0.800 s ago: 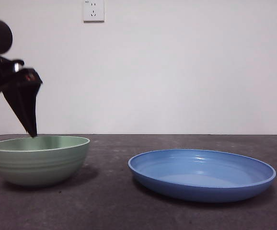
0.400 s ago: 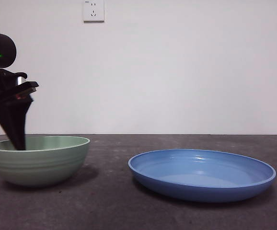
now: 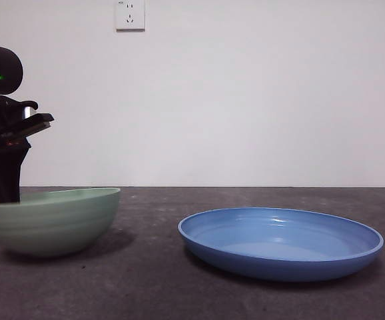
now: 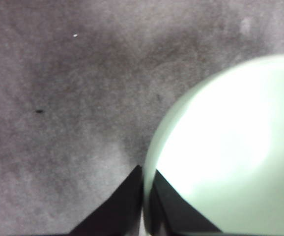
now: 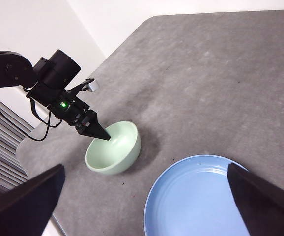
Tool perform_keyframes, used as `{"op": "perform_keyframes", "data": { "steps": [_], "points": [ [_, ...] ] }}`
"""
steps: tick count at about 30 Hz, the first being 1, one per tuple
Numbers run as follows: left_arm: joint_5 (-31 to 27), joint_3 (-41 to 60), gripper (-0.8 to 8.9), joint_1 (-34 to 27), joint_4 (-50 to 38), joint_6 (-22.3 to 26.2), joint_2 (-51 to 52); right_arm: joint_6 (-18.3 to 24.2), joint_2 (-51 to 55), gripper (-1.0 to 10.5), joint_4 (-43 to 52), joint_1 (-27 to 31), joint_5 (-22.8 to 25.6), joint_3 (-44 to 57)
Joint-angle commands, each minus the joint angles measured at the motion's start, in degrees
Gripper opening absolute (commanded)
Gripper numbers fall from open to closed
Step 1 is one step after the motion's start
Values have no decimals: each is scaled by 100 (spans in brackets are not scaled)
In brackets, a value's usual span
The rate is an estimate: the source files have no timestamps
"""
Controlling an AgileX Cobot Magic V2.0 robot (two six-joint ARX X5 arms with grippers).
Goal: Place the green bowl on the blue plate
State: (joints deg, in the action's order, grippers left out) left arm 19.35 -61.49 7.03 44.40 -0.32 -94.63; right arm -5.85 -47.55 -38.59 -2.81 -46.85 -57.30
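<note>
i have the left gripper (image 4: 143, 206) pinched on the bowl (image 3: 51, 220) rim, 1 jaw inside and 1 outside, so the bowl tips slightly on the table (image 3: 179, 293). it sits well apart from the plate (image 3: 280, 241). the right gripper (image 5: 142, 216) hangs high, jaws wide, holding nothing.

The left pincer (image 5: 100, 133) was matte black, its two jaws tapering to sharp wedge points beneath a rounded black housing with a small green light and a small pale block at one side. Thin black cables looped from that arm. The right pincer (image 5: 147, 206) showed two broad black triangular jaws.
</note>
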Motion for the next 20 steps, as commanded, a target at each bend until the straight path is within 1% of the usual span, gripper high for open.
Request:
{"op": "perform_keyframes", "data": {
  "steps": [1,5,9,11,15,20],
  "points": [
    [-2,-129,7,48,-22,-44,-98,4,-28,632,37,-13,-26,-107],
    [-4,-295,9,186,129,-254,-98,4,-28,632,39,-13,-26,-107],
    [-52,-673,9,487,352,-540,-98,4,-28,632,37,-13,-28,-107],
    [-160,-942,9,715,437,-719,-103,4,-28,632,37,-13,-28,-107],
    [-407,-1545,9,1211,586,-868,-190,4,-28,632,37,-13,-28,-107],
    [-431,-2461,9,1840,901,-1104,-590,2,-28,632,37,-13,-28,-107]
  ]
}}
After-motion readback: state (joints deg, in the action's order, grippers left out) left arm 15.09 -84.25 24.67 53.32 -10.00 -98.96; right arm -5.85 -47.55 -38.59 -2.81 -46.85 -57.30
